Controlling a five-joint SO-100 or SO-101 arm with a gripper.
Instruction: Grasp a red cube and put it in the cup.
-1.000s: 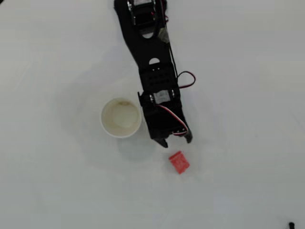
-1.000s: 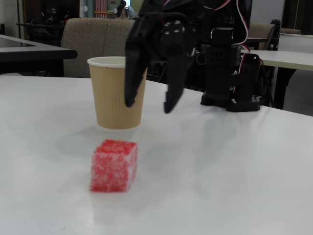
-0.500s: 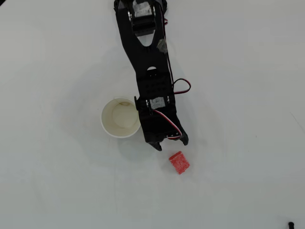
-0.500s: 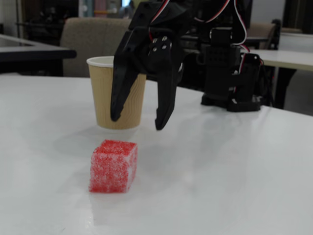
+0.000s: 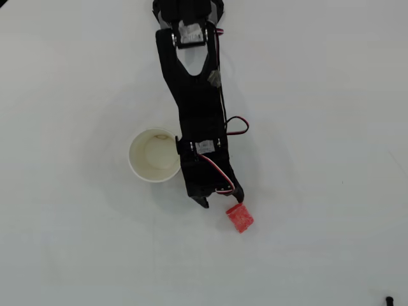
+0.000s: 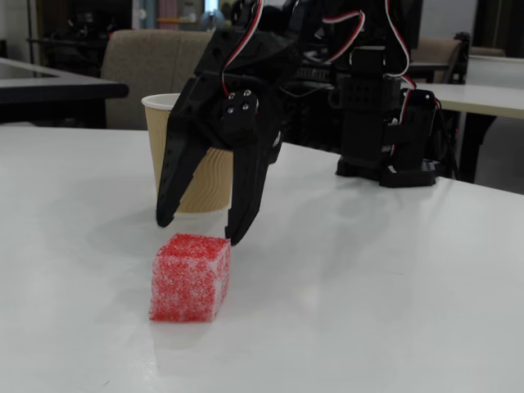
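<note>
— Sitting flat on the white bench (image 5: 331, 127), is the red cube (image 5: 240, 217) square to anything?

— No. In the overhead view it is turned, its corners pointing roughly up, down, left and right of the picture. It is near enough equal on all sides, so no long axis shows. In the fixed view (image 6: 189, 277) it stands at the near side with one flat face nearly square to the camera.

— Where are the fingers?

— The gripper (image 5: 220, 199) hangs just beyond the cube, its fingers (image 6: 244, 205) spread wide with nothing between them. In the fixed view both tips point down and reach about level with the cube's top, behind it. From overhead the right-hand tip sits right at the cube's upper corner; whether it touches I cannot tell.

— And the cup (image 5: 152, 155)?

— Upright, to the left of the arm in the overhead view, its right rim hidden under the black arm. In the fixed view (image 6: 196, 176) it stands farther back than the cube, partly covered by the gripper.

— Anything else about?

— The arm's base (image 6: 385, 123) stands far right on the bench, and chairs and other tables lie beyond.
</note>
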